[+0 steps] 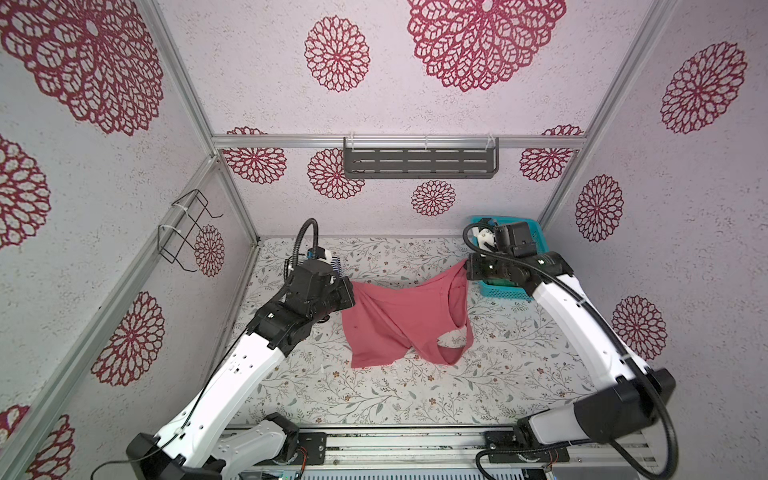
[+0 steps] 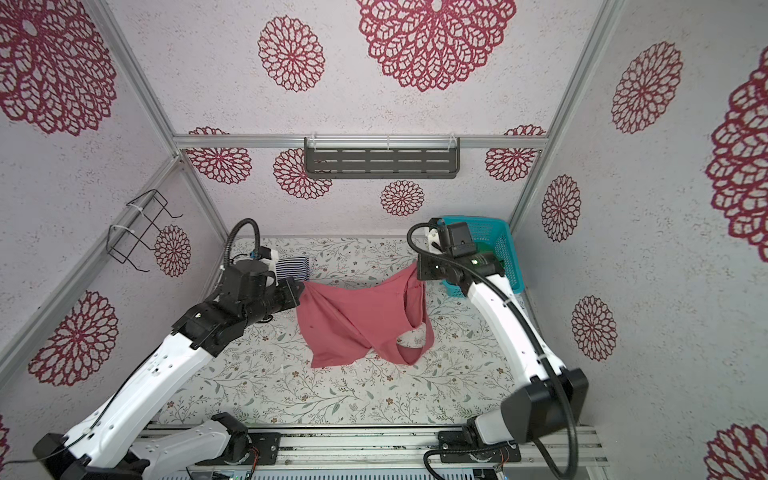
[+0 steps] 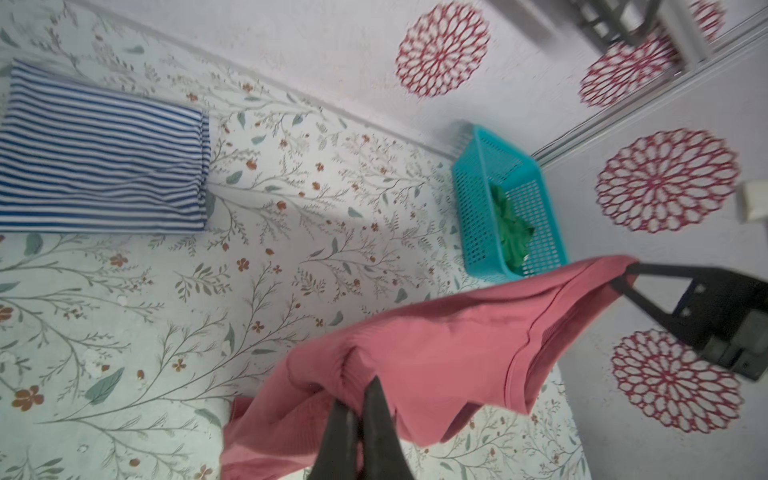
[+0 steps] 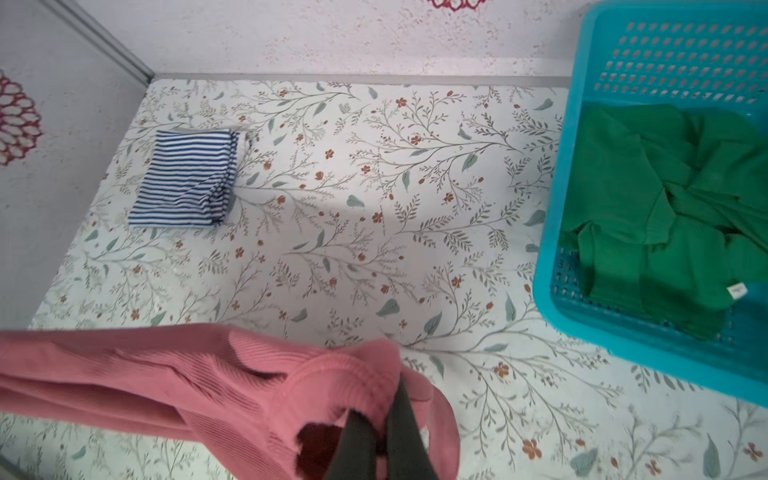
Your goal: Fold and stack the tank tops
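Note:
The dusty red-pink tank top hangs stretched between my two grippers, and its lower part hangs loose over the floral table. My left gripper is shut on one bunched edge of it. At its far right corner my right gripper is shut on a ribbed hem. The striped tank top lies folded at the table's back left, behind my left wrist. The green tank top sits crumpled inside the basket.
The teal mesh basket stands in the back right corner, just behind my right gripper. A grey slotted shelf hangs on the back wall and a wire rack on the left wall. Walls close in three sides.

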You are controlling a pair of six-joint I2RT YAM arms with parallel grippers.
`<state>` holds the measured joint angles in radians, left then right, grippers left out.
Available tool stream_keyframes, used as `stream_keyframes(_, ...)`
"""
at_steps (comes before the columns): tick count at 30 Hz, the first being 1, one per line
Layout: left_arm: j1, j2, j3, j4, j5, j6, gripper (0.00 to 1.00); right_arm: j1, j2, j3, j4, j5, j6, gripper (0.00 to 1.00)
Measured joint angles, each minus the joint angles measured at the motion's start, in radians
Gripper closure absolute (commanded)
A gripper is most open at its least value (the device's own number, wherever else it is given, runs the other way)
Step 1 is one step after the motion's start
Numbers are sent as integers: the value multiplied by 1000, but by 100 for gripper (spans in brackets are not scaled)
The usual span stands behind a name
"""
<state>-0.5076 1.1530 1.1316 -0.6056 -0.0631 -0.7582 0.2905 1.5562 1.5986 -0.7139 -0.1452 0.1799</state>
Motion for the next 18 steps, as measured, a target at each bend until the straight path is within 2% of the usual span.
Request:
stream_keyframes(2, 5, 27, -50, 31, 4, -15, 100, -32, 150, 139, 2, -19, -14, 47)
stream_keyframes(3, 9, 32, -73, 43, 4, -22, 100, -44, 224, 220, -1, -21, -15, 40)
stream_keyframes(4, 14, 33, -99, 55, 3, -32, 100, -55, 297, 310, -7, -18, -19, 38)
stream_keyframes(7, 30, 32, -166, 99, -3, -64, 100, -68, 439, 518, -34, -2, -22, 41)
stream_keyframes(9, 35, 32, -204, 130, -7, -85, 100, -58, 410, 471, -31, 30, -12, 49)
stream_keyframes(11, 42, 32, -247, 162, -6, -103, 100, -6, 285, 270, -2, 70, 16, 62)
stream_keyframes(13, 52, 34, -278, 182, -1, -115, 100, 92, 146, 48, 26, 82, 64, 69)
stream_keyframes(16, 85, 46, -297, 215, 15, -124, 100, 299, 2, -246, 79, 63, 157, 70)
stream_keyframes(18, 114, 63, -297, 240, 32, -124, 100, 397, -10, -379, 129, 39, 217, 70)
